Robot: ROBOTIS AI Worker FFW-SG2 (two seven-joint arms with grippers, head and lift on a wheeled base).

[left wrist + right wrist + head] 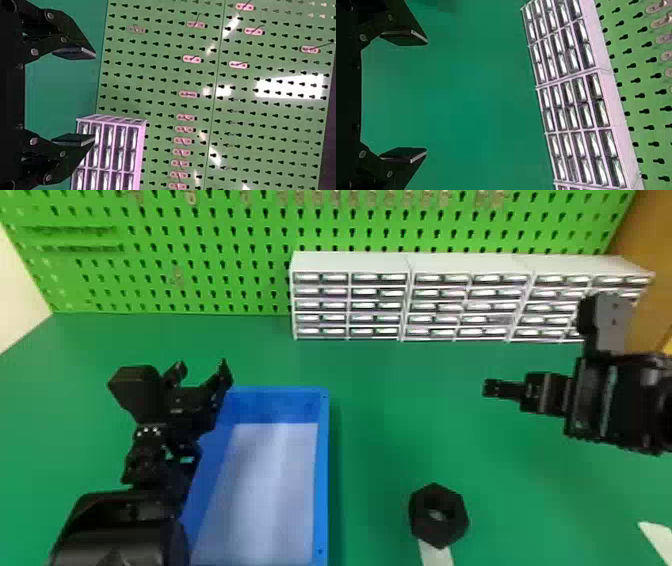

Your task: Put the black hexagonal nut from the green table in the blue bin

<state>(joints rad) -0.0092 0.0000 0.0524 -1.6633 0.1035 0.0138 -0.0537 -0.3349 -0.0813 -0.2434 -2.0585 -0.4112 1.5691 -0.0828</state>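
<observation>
Left tool (202,371) pointing forward, right tool (491,388) pointing leftward

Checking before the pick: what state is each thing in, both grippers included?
Black hexagonal nut: lying flat on the green table, right of the bin, not gripped.
Blue bin: upright, open-topped, pale floor showing.
Left gripper: jaws open, nothing between them.
Right gripper: jaws open, nothing between them.
Drawer cabinets: upright; drawers look shut.
Pegboard: upright, with hooks mounted.
</observation>
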